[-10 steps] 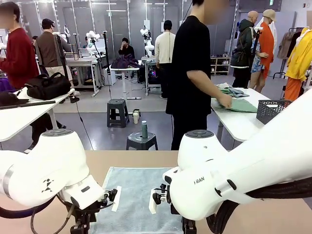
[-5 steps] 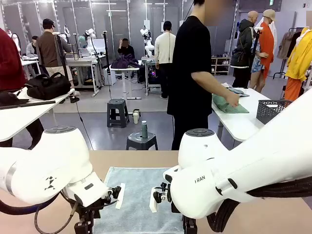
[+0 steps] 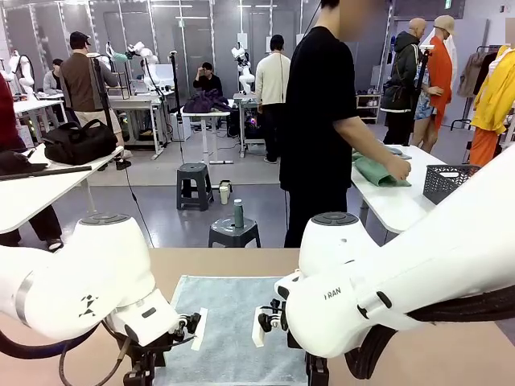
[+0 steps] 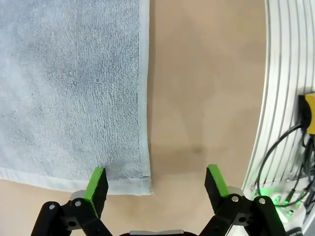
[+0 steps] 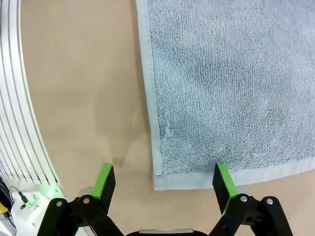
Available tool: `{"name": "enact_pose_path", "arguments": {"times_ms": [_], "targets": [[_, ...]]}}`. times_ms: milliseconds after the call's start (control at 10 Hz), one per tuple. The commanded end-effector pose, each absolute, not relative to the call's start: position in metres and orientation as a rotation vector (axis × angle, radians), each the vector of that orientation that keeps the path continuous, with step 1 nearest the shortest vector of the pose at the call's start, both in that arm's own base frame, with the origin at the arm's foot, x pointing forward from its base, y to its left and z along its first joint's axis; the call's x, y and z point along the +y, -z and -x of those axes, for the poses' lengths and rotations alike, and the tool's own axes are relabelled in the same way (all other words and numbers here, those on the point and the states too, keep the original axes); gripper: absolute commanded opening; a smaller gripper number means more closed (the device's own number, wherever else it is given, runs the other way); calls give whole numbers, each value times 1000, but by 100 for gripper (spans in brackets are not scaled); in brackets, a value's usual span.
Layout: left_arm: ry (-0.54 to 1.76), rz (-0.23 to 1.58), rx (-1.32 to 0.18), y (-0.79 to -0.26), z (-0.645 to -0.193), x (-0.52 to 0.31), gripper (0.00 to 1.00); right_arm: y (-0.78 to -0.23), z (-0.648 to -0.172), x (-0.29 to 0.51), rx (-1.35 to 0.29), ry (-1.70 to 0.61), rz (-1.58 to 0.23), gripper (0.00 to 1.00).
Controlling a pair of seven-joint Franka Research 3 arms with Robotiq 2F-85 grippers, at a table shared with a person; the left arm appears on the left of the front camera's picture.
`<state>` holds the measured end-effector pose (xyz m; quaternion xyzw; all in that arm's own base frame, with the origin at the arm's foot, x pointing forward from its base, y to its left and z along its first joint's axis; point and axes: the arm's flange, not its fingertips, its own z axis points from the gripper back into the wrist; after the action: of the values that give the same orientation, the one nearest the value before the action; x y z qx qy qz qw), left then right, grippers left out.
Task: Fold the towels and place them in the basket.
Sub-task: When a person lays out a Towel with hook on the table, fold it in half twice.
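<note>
The tan table in front of me carries the whole job, and most of its middle is taken by the pale grey-blue towel. It lies spread flat, one layer, edges square to me. I judge it is laid out that way so both near corners can be lifted at once for a first fold.

Far off to the right stands a white side table, where a person leans over with a hand pressing on the mint green towel, which looks bunched or partly folded. The dark basket sits at the right end of that same table, well apart from my towel, so any folded cloth will have to travel right and far to reach it.

My left gripper hangs over the near left corner of the grey-blue towel, jaws spread wide and holding nothing. One green pad sits over the hem and the other over bare table, so the corner falls between them. My right gripper mirrors this at the near right corner, jaws likewise wide apart and empty, one pad above the hem and the other above bare table.

I read both as poised to pinch. Whether the pads touch the cloth yet I cannot tell.
</note>
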<state>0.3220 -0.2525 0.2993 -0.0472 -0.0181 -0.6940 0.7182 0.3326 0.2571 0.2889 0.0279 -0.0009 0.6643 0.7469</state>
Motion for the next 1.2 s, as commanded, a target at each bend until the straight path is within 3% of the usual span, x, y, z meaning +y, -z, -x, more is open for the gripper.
{"name": "enact_pose_path", "arguments": {"times_ms": [0,100,200,300,400,500,600,800,900,1100], "targets": [[1545,140,-69,-287,-335,-254,100,-278,-332,255,-9,-1456,-44,100],[1553,144,-74,-284,-337,-254,100,-277,-332,254,-7,-1459,-44,100],[1562,145,-84,-285,-336,-254,64,-277,-332,252,-10,-1460,-45,100],[1563,144,-87,-287,-335,-253,42,-277,-332,252,-16,-1464,-38,74],[1566,139,-93,-288,-335,-252,6,-277,-331,252,-15,-1469,-32,46],[1565,136,-87,-287,-335,-252,0,-277,-332,252,-14,-1469,-29,14],[1566,139,-86,-285,-335,-251,0,-278,-332,251,-13,-1463,-30,0],[1566,137,-81,-283,-336,-249,6,-281,-332,250,-12,-1458,-32,0],[1565,139,-85,-283,-336,-249,0,-283,-333,249,-8,-1451,-31,3],[1558,133,-85,-286,-335,-247,0,-286,-332,247,0,-1449,-21,0]]}}
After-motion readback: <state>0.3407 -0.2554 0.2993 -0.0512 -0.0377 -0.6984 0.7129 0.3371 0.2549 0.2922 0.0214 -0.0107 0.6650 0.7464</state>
